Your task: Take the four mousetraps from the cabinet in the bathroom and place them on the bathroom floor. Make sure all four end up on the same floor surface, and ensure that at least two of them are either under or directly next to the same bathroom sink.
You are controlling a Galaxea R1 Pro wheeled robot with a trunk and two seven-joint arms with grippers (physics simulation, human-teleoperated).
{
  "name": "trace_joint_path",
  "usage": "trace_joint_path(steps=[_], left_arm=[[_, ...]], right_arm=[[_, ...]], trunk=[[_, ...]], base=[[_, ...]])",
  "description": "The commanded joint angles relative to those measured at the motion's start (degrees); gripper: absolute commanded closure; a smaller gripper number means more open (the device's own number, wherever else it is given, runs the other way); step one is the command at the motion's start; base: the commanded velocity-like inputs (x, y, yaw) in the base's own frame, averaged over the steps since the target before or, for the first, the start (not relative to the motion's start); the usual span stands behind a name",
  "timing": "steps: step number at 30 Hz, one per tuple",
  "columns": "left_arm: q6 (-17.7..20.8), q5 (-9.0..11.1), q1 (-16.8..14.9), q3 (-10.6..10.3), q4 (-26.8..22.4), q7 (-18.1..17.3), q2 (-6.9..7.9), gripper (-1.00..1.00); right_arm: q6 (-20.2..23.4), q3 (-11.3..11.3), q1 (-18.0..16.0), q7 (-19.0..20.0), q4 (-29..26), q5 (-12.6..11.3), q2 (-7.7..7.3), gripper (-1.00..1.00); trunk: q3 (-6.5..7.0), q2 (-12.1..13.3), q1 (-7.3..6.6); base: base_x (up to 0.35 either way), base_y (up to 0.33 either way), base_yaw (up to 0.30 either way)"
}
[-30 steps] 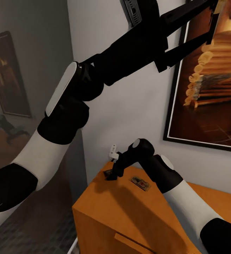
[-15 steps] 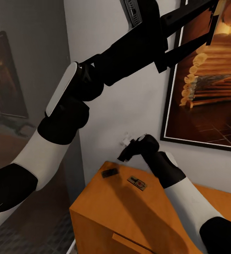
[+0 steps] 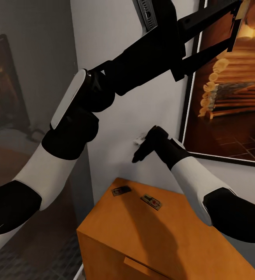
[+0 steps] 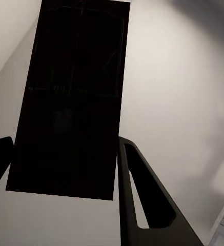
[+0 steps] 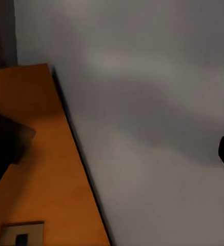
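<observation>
Two mousetraps lie flat on the orange-brown cabinet (image 3: 143, 237) near its far left corner: one (image 3: 121, 190) nearer the edge, one (image 3: 151, 201) with a red spot. My right gripper (image 3: 137, 154) hangs above them near the wall, open and empty. In the right wrist view its gripper (image 5: 124, 143) has its fingers spread wide, with the cabinet top (image 5: 35, 169) and a mousetrap (image 5: 22, 233) below. My left gripper (image 3: 234, 23) is raised high at the upper right, shut on a mousetrap (image 3: 242, 9). That mousetrap shows as a dark plate (image 4: 70, 97) in the left wrist view.
A large framed picture (image 3: 228, 97) hangs on the white wall right of the cabinet. A second dark framed picture (image 3: 3, 81) hangs on the grey wall at the left. Dark tiled floor (image 3: 30, 252) lies left of the cabinet. A small white fitting (image 3: 137, 139) sits on my right gripper.
My right gripper rose from the left mousetrap on the cabinet top to well above it, leaving that trap lying there. The left arm kept still. The view shifted slightly.
</observation>
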Motion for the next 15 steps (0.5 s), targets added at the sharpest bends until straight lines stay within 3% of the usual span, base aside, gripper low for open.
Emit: trace_joint_path(steps=[1,3,8,15], left_arm=[[0.13,0.41,-0.05,0.05,-0.02,0.43,-0.02,1.00],[0.13,-0.05,-0.05,-0.01,0.00,0.48,-0.02,1.00],[0.09,-0.43,-0.05,-0.89,0.09,0.51,-0.02,1.00],[0.07,-0.50,-0.05,-1.33,0.46,0.49,-0.02,1.00]], right_arm=[[-0.59,0.09,-0.06,1.69,-0.01,0.68,0.02,-1.00],[-2.80,0.21,-0.10,6.33,0.16,0.78,0.15,-1.00],[-4.34,0.32,-0.11,9.00,0.24,0.83,0.61,-1.00],[-8.34,0.27,-0.11,15.82,1.34,0.74,0.73,-1.00]], trunk=[[-0.07,-0.04,0.00],[-0.07,-0.04,0.00],[-0.07,-0.04,0.00],[-0.07,-0.04,0.00]], base=[[0.000,0.000,0.000],[0.000,0.000,0.000],[0.000,0.000,0.000],[0.000,0.000,0.000]])
